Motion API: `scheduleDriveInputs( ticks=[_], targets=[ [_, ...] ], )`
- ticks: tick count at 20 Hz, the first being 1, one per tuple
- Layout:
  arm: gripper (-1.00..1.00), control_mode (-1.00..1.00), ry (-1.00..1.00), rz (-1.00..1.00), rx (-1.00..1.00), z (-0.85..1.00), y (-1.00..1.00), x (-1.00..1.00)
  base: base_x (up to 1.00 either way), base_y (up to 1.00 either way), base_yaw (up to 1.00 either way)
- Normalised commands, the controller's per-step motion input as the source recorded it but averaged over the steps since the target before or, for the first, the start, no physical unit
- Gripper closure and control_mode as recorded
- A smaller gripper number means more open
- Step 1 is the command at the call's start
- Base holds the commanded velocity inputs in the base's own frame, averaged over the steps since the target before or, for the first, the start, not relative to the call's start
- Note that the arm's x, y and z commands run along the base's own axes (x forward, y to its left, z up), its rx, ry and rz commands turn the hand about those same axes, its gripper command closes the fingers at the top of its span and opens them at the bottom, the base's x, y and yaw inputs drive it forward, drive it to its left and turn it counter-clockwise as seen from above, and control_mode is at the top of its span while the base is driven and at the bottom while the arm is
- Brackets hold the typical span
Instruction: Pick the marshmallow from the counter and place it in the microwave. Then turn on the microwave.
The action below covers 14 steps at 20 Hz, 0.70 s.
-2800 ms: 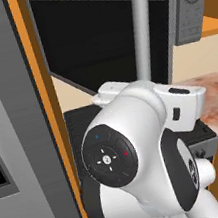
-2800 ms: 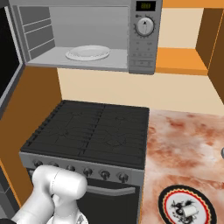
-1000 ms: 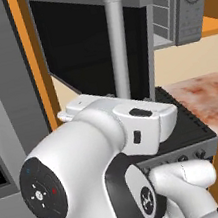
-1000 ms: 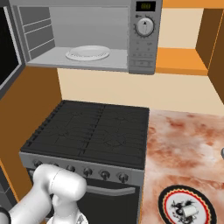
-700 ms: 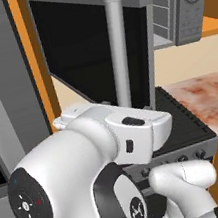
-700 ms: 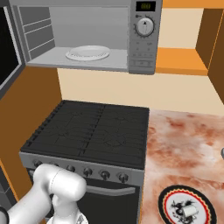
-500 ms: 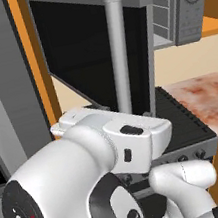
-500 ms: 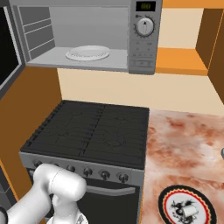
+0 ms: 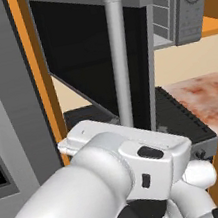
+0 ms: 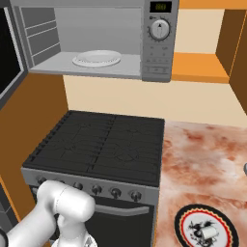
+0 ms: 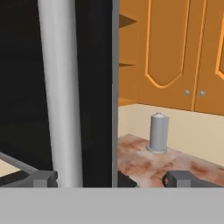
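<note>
Still | hand open (tips cut off low) | microwave door's handle between | marshmallow tiny, blurry

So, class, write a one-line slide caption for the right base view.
Open microwave with a white plate inside, above a black stovetop; marshmallow waits on the counter.

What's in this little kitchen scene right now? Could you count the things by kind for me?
Appliances: 3, the microwave, the black stove and the grey fridge.
Plates: 2, a white plate and a patterned plate.
Marshmallows: 1.
Grey canisters: 1.
Total: 7
</note>
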Motion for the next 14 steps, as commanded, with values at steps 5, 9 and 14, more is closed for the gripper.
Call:
scheduleDriveInputs(
  ticks=[5, 9, 14],
  targets=[
    [-1.00, -1.00, -0.03, 0.02, -0.02, -0.04, -0.30, -0.19, 0.00, 0.00, 0.00],
    [-1.00, -1.00, -0.03, 0.08, -0.01, -0.09, -0.36, -0.06, 0.00, 0.00, 0.00],
    [-1.00, -1.00, -0.01, 0.18, -0.01, -0.13, -0.35, 0.00, 0.00, 0.00, 0.00]
  ],
)
